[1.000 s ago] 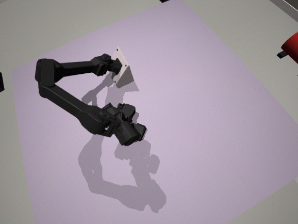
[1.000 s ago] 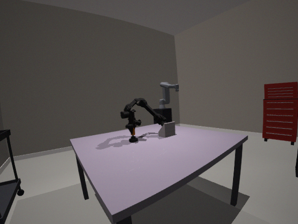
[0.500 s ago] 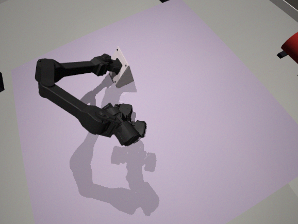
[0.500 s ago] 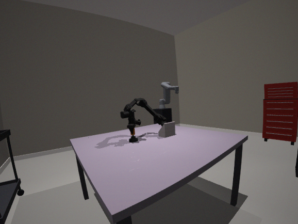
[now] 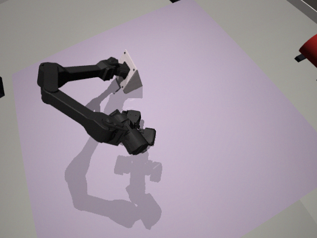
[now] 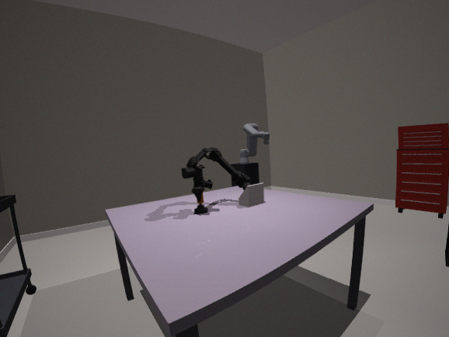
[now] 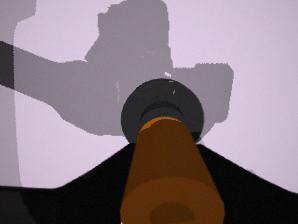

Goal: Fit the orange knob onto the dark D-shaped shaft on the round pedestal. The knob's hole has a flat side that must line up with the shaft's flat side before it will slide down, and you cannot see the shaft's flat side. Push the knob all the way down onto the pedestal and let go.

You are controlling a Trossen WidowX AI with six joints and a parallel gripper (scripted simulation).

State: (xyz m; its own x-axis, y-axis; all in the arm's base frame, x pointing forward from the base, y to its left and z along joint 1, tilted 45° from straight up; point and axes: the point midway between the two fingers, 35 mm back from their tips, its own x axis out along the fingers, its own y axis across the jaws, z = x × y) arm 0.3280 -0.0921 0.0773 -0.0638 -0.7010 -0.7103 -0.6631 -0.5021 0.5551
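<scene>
The orange knob point(image 6: 201, 199) point(image 7: 165, 165) is upright between the fingers of my gripper point(image 6: 200, 200) point(image 7: 164, 149), which is shut on it. The dark round pedestal point(image 6: 201, 211) point(image 7: 134, 112) stands on the table directly below the knob. In the wrist view the knob's lower end overlaps the middle of the pedestal, with a darker raised round part showing just behind it. The shaft itself cannot be made out, and neither can the flat sides or how far down the knob sits. In the top view the arm hides the knob and the pedestal.
The arm's base is at a pale slanted bracket point(image 5: 132, 78) point(image 6: 252, 195) on the lilac table point(image 5: 219, 123) point(image 6: 248, 248). The arm's shadow falls around the pedestal. A red tool cabinet point(image 6: 422, 171) and a grey robot arm point(image 6: 252, 141) stand beyond the table.
</scene>
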